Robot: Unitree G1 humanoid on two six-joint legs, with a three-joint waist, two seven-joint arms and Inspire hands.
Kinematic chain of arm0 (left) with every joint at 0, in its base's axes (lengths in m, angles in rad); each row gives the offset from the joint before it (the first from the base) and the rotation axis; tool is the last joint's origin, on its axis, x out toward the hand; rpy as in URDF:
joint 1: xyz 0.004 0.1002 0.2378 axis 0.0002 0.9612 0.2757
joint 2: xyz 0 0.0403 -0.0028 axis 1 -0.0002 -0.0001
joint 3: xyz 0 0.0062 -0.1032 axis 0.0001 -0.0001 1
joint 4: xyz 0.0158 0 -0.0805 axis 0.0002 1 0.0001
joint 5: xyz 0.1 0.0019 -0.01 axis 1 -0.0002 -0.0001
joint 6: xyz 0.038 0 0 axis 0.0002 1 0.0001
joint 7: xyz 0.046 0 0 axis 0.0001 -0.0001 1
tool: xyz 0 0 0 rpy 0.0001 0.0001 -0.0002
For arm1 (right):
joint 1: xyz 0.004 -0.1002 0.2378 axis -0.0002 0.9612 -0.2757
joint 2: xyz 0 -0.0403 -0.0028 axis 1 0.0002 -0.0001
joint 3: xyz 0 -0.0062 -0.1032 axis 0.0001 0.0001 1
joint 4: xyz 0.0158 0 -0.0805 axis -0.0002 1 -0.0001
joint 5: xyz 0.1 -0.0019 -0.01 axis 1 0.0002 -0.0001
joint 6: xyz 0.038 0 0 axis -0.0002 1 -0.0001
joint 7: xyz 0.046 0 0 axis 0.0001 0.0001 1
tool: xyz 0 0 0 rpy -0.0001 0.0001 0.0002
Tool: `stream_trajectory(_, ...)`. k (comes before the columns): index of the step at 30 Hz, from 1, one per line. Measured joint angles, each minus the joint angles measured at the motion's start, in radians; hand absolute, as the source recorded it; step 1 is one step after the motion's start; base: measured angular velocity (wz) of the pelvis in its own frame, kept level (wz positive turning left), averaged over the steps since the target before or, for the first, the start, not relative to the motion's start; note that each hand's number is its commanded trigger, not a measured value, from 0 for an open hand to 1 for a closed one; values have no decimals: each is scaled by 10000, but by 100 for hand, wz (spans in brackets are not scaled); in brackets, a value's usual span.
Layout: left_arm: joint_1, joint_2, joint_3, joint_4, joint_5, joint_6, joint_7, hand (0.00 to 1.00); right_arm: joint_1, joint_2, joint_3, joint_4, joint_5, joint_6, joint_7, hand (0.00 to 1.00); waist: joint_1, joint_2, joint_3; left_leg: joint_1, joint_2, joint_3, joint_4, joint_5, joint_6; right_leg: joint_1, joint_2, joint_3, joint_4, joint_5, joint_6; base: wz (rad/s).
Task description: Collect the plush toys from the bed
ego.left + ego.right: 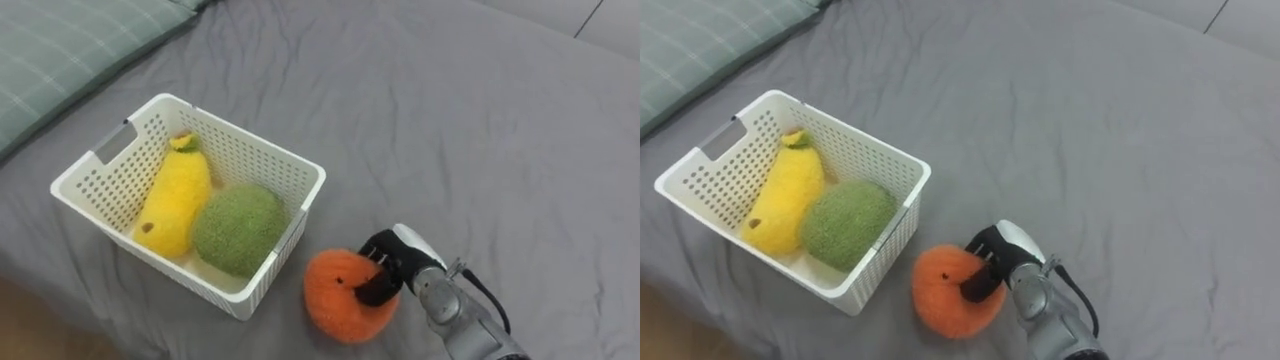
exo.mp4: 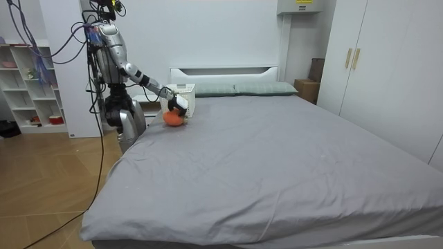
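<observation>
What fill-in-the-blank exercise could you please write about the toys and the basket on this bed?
1. The white basket holds the yellow toy and the green toy: ____ toys in all.
2. The hand gripping the orange toy is the robot's ____ one.
3. The orange toy rests on the bed, whose sheet is ____.
Missing words: two; right; grey.

Grey bed (image 1: 480,120); white basket (image 1: 240,150), orange toy (image 1: 335,300), pillow (image 1: 70,50).
</observation>
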Motion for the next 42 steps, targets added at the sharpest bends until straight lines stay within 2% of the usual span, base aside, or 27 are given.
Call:
stream_trajectory(3, -14, 3, -10, 3, -21, 1, -1, 0, -82, -77, 1, 293, 693, -69, -88, 100, 106, -39, 8, 5, 13, 12, -38, 1, -2, -7, 0, 7, 20, 0, 0, 0)
stream_trajectory(7, -139, 32, -9, 9, -35, 1, -21, 0, -170, -199, -1, 757, 1063, -76, -225, 100, 184, -162, 66, -32, 14, 67, -40, -1, -2, -13, 0, 22, 22, 0, 0, 0)
stream_trajectory(11, -134, 96, -6, 31, -115, 1, -135, 0, -169, -246, -7, 861, 1318, -238, -420, 100, 132, -211, 64, -13, 9, 78, -30, 0, -1, 6, -3, 34, 27, 0, 0, 0)
stream_trajectory(15, -87, 174, 174, 32, -50, 8, -246, 0, -169, -306, -171, 377, 1303, -247, -610, 100, -135, -234, 56, 51, 22, 135, -7, 0, -2, 15, -1, 130, 27, 0, -1, -4)
stream_trajectory(17, 16, 165, 272, 32, -34, 11, -255, 0, -161, -314, -445, -120, 1168, -253, -598, 100, -286, -226, 57, 65, 30, 212, -10, 0, -1, 17, -2, 167, 29, 0, -1, -8)
stream_trajectory(19, 31, 174, 476, 31, -40, 5, -358, 0, -129, -364, -1045, -1005, 1103, -299, -591, 100, -643, -198, 69, 88, 19, 226, 1, 4, 5, 23, -12, 189, 35, 0, -1, 0)
stream_trajectory(20, 26, 178, 517, 33, -44, 5, -396, 0, -104, -396, -1212, -1283, 1125, -321, -591, 100, -710, -166, 89, 119, 19, 238, -2, 4, 6, 24, -13, 208, 37, 1, -1, -9)
stream_trajectory(23, 63, 174, 598, 107, -36, -10, -434, 0, 85, -855, -1710, -2578, 1213, -682, -689, 100, -961, -34, 107, 216, 25, 346, -51, 2, 10, 58, -21, 257, 47, 1, -1, -9)
stream_trajectory(26, 97, 165, 603, 116, -23, -11, -459, 0, 169, -1204, -2095, -3102, 1194, -838, -801, 100, -1230, 89, 72, 407, 50, 473, -159, 2, 9, 157, 4, 403, 42, 1, -1, -12)
stream_trajectory(28, 89, 87, 683, 105, -12, -10, -520, 0, 551, -1430, -2446, -3765, 1235, -815, -762, 100, -1335, 213, -25, 462, 63, 617, -216, 2, 10, 156, 10, 556, 42, 1, 0, -18)
stream_trajectory(29, 93, 51, 758, 93, -8, -10, -540, 0, 655, -1472, -2527, -3999, 1295, -812, -758, 100, -1352, 246, -33, 494, 68, 664, -236, 1, 10, 155, 11, 598, 42, 1, 0, -19)
stream_trajectory(31, 182, -45, 999, 92, -4, -9, -648, 0, 895, -1531, -2878, -4779, 1553, -815, -742, 100, -1570, 384, -121, 590, 84, 791, -295, 1, 10, 172, 21, 731, 44, 1, 0, -17)
stream_trajectory(32, 187, -50, 1001, 93, -12, -10, -652, 0, 923, -1554, -2954, -4926, 1601, -816, -757, 100, -1627, 402, -134, 610, 89, 817, -303, 1, 10, 176, 25, 746, 44, 1, 0, -9)
stream_trajectory(36, 74, -49, 997, 317, -7, -27, -693, 0, 1005, -1581, -3331, -5801, 1859, -816, -797, 100, -1905, 485, -134, 780, 116, 905, -367, -3, 7, 267, 44, 828, 61, 1, -1, -8)
stream_trajectory(42, 59, -59, 993, 378, -4, -33, -842, 0, 1003, -1513, -3410, -7140, 1542, -815, -774, 100, -1912, 490, -132, 757, 129, 1031, -365, -6, 9, 164, 54, 1012, 106, 4, -6, -7)
